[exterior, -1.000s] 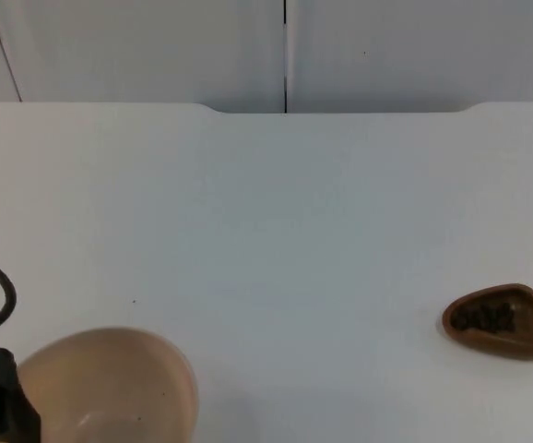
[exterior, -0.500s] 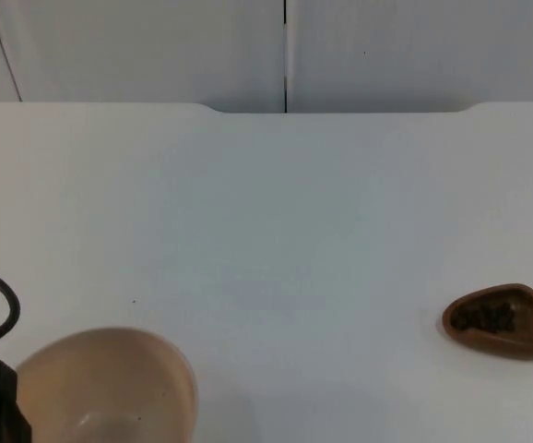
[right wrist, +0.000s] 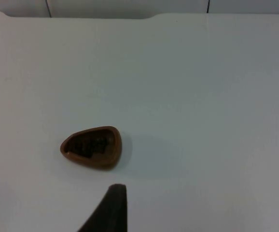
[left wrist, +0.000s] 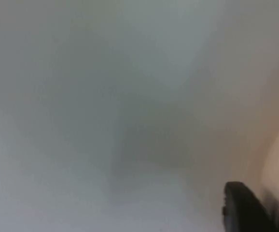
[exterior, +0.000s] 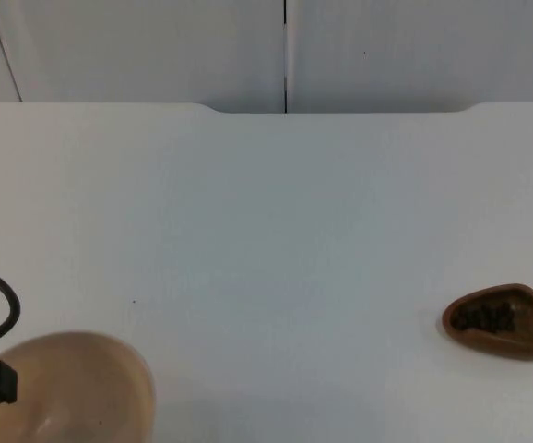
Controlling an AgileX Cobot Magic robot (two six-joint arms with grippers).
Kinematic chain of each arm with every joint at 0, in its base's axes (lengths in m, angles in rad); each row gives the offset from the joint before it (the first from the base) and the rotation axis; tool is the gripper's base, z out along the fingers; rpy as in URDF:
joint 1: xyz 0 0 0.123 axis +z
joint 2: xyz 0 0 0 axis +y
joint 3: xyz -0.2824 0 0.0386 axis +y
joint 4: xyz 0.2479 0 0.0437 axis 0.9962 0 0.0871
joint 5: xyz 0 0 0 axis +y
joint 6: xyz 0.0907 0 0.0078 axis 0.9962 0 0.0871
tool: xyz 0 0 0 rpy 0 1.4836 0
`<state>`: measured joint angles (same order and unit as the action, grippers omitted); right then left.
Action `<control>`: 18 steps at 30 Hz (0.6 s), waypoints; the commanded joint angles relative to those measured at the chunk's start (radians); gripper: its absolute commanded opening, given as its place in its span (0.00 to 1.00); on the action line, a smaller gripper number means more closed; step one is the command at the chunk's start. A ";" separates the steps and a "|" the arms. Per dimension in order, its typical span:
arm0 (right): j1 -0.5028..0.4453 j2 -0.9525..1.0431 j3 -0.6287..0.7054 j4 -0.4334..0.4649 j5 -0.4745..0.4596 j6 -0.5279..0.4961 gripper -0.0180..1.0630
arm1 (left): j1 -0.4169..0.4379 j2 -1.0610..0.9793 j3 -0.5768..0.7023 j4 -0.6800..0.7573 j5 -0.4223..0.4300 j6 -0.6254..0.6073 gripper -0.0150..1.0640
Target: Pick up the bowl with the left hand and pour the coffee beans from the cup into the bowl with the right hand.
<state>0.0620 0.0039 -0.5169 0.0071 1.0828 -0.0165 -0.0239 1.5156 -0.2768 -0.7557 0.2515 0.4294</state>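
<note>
You can't read any words, numbers, labels or signs here. The tan bowl has nothing written on it. The brown cup of coffee beans is plain too. The white table and the grey wall behind it have no writing either.

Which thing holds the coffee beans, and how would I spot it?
Look on the white table, toward its right side near the front. There sits a small brown cup, teardrop-shaped, with dark coffee beans inside. The beige bowl at the left is bigger, rounder and paler.
</note>
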 commanded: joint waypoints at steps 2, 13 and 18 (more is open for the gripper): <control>-0.004 -0.004 0.001 0.000 -0.003 0.001 0.99 | 0.003 -0.014 0.002 -0.018 0.017 0.003 0.01; -0.004 -0.004 0.001 0.000 -0.003 0.001 0.99 | 0.003 -0.081 0.002 -0.024 0.127 0.003 0.01; -0.004 -0.004 0.001 0.000 -0.003 0.001 0.99 | 0.003 -0.139 0.000 -0.028 0.167 -0.001 0.01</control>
<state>0.0620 0.0039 -0.5169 0.0071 1.0828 -0.0165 -0.0239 1.4118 -0.2768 -0.7635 0.3877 0.4294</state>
